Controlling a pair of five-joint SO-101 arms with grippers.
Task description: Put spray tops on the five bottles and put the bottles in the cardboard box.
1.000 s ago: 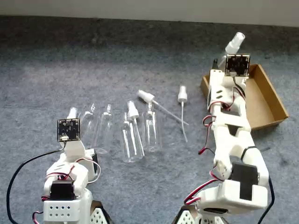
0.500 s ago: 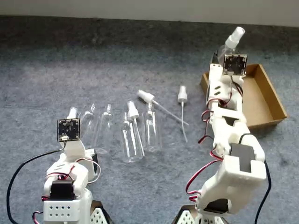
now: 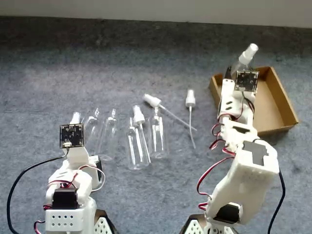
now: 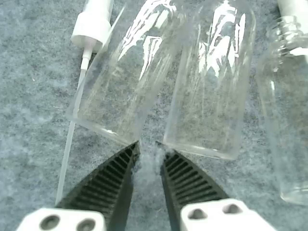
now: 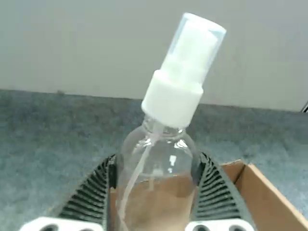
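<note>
Nothing legible appears in any view. The clear bottles [image 3: 138,144], the white spray tops [image 3: 190,101] and the cardboard box [image 3: 274,105] show plain surfaces, with no readable writing, number, label or sign.

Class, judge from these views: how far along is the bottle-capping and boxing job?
Done: one bottle wears its spray top. In hand: the right gripper holds it at the cardboard box. Left: four uncapped bottles and loose spray tops lie on the table.
</note>
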